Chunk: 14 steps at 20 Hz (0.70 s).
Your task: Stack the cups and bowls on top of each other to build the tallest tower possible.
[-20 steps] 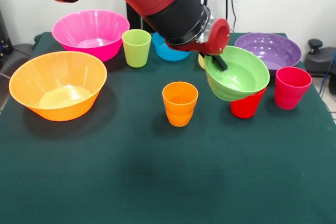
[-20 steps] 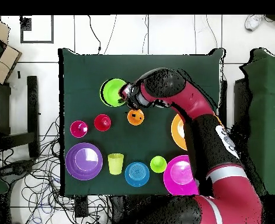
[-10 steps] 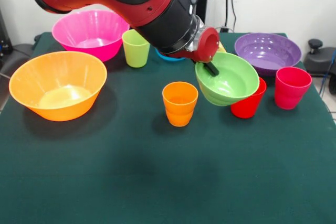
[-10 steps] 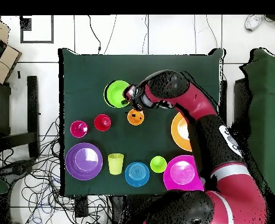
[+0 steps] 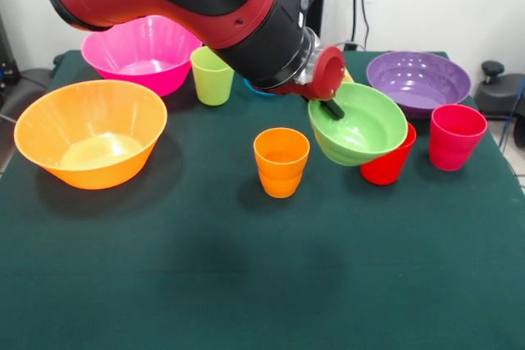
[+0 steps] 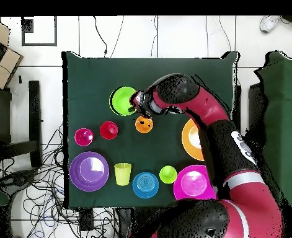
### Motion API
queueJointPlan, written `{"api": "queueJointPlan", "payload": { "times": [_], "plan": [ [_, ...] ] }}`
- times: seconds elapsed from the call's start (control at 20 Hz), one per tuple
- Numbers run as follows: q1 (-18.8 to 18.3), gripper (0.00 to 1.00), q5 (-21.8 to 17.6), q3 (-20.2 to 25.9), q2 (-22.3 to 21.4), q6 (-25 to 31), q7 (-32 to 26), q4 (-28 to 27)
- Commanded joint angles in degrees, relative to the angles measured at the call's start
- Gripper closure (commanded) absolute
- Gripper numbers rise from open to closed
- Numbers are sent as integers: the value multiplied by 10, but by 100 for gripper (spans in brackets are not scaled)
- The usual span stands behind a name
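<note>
My gripper (image 5: pixel 330 106) (image 6: pixel 134 103) is shut on the rim of the small light green bowl (image 5: pixel 361 127) (image 6: pixel 123 100), which hangs tilted in the air. One black finger shows inside the bowl. The bowl is just right of the orange ribbed cup (image 5: pixel 281 161) (image 6: pixel 144 124), which stands alone in mid-table. Behind the bowl stands the red cup (image 5: pixel 387 161) (image 6: pixel 109 130), partly covered by it. The pink-red cup (image 5: pixel 455 136) (image 6: pixel 84 137) is further right. The small blue bowl (image 6: pixel 146 185) is almost hidden behind my arm in the front view.
A large orange bowl (image 5: pixel 90 131) (image 6: pixel 190 139) and a large pink bowl (image 5: pixel 141 51) (image 6: pixel 194 183) sit at the front view's left. The lime green cup (image 5: pixel 213 75) (image 6: pixel 168 174) stands beside them. The purple bowl (image 5: pixel 418 79) (image 6: pixel 89 171) is back right, a pale yellow cup (image 6: pixel 123 173) near it.
The gripper carried the green bowl left toward the orange cup and slightly lower, then nearly stopped; the bowl now tilts less steeply.
</note>
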Motion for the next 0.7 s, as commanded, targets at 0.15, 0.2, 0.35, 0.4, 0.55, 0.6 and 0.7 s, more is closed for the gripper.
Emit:
{"api": "queueJointPlan", "payload": {
  "times": [0.15,0.2,0.35,0.4,0.55,0.6,0.7],
  "plan": [
    [-21,100,-38,48,-14,54,-87,5],
    [-24,100,-37,51,-22,52,-86,14],
    [-36,100,-37,57,-45,57,-87,35],
    [-39,100,-37,59,-50,59,-87,40],
    [-51,100,-39,65,-67,68,-90,52],
    [-55,100,-41,66,-70,74,-91,50],
    [-63,100,-42,70,-77,76,-94,59]
  ]
}}
